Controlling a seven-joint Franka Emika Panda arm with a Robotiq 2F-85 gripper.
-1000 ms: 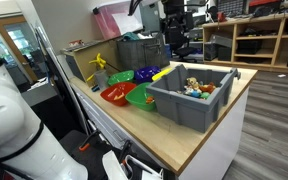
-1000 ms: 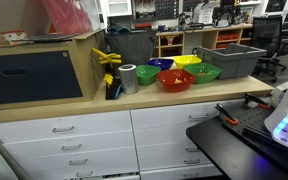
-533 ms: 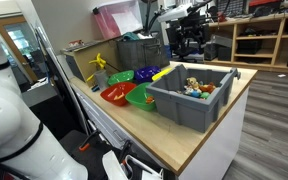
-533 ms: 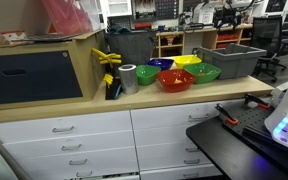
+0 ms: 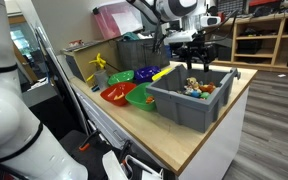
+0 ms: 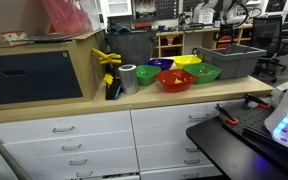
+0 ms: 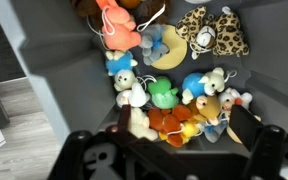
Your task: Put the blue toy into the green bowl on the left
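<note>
My gripper [image 5: 198,55] hangs open and empty just above the grey bin [image 5: 189,108]; it also shows in an exterior view [image 6: 224,38]. In the wrist view the open fingers [image 7: 184,125] frame a pile of plush toys. A bright blue toy [image 7: 194,86] lies among them, just past the fingertips, beside a green toy [image 7: 162,95] and an orange one [image 7: 169,125]. A paler blue toy [image 7: 120,66] lies further left. The lime-green bowl [image 5: 141,97] sits against the bin's side next to a red bowl [image 5: 114,94], and shows in the other exterior view [image 6: 205,72].
More bowls stand behind: purple [image 5: 120,76], darker green [image 5: 145,75], yellow [image 5: 162,72]. A silver metal can [image 6: 128,77] and a yellow object [image 6: 108,57] stand near a dark cabinet [image 6: 34,75]. The bin's walls [image 7: 44,60] are tall.
The arm has swung over and come down from high behind the bin to just above the toys. The bowls and toys have not moved.
</note>
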